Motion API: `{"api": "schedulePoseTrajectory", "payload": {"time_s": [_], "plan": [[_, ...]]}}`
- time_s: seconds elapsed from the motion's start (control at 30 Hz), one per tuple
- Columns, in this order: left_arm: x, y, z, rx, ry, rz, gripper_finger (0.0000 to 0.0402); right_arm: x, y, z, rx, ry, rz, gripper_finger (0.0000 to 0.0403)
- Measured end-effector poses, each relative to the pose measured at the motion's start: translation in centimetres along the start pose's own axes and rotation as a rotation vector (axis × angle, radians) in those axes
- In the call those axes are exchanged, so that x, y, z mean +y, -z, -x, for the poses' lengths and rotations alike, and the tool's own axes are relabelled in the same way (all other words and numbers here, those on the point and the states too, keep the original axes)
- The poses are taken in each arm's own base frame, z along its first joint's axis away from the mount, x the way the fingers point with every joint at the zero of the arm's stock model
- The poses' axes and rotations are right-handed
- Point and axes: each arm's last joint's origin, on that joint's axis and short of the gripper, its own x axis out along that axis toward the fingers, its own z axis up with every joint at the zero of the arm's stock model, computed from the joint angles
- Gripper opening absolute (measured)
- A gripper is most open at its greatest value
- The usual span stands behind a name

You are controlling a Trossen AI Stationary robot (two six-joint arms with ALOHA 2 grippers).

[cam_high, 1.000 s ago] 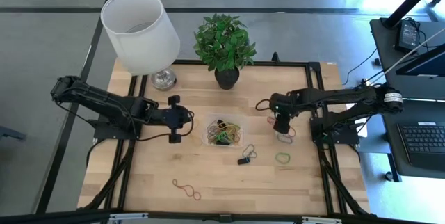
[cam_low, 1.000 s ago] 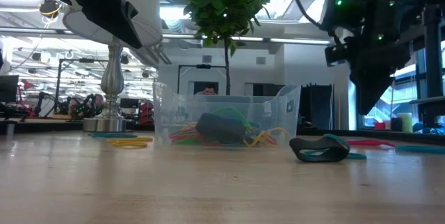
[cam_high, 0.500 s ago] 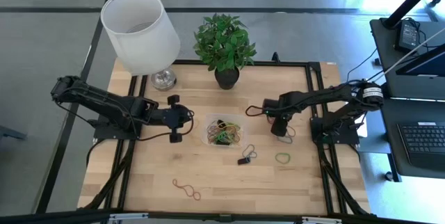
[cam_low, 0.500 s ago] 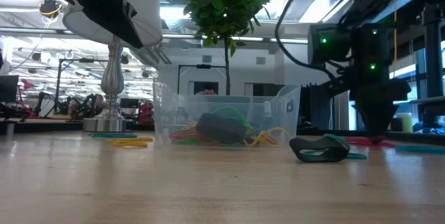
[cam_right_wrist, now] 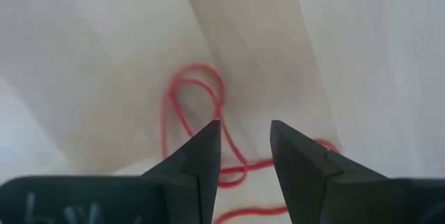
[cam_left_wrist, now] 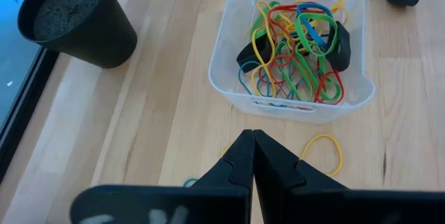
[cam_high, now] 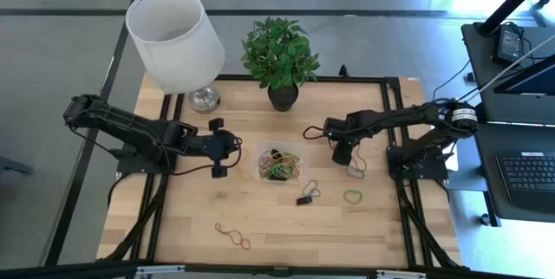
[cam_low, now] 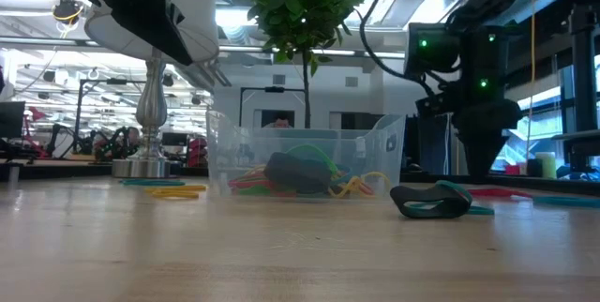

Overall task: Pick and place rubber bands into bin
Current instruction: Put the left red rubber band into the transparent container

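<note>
The clear bin [cam_high: 258, 161] stands at the table's middle with several coloured rubber bands [cam_left_wrist: 299, 43] heaped in it. My right gripper [cam_right_wrist: 243, 132] points down, open, low over the table to the bin's right. Its fingers stand on either side of a strand of a red rubber band [cam_right_wrist: 196, 85] that lies flat on the wood; whether they touch it I cannot tell. In the low view the right gripper [cam_low: 483, 163] hangs close above the tabletop. My left gripper [cam_left_wrist: 252, 135] is shut with nothing in it, slanting down toward the bin from its left.
Loose bands lie about: a black one [cam_high: 305, 199] and a green one [cam_high: 352, 197] near the bin's right, a red-tan one [cam_high: 232, 234] toward the near edge, a yellow one [cam_left_wrist: 323, 151] by the bin's left wall. A plant pot [cam_high: 283, 97] and a lamp [cam_high: 173, 41] stand at the far side.
My right gripper has come down toward the tabletop and shifted a little toward the bin, staying open. It now stands low over the red rubber band. The left arm has kept still.
</note>
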Motion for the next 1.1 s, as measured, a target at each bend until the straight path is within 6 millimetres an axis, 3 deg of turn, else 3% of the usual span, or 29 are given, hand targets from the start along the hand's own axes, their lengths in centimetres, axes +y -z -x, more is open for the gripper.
{"api": "schedulePoseTrajectory", "payload": {"time_s": [0.53, 0.67, 0.83, 1.1], "plan": [[0.0, 0.0, 0.0, 0.000, 0.002, 0.012, 0.0003, -0.1, 0.0, -2.1, 0.130, 0.012, 0.056, 0.0123], [0.0, 0.0, 0.0, 0.001, 0.010, 0.012, 0.0003, -0.1, 0.3, -1.6, 0.128, -0.002, 0.043, 0.0089], [0.0, 0.0, 0.0, 0.002, 0.010, 0.011, 0.0003, -0.1, 0.6, -1.5, 0.160, -0.023, 0.033, 0.0012], [0.0, 0.0, 0.0, 0.003, 0.010, 0.009, 0.0003, -0.3, 0.6, 0.2, 0.116, -0.045, -0.010, 0.0004]]}}
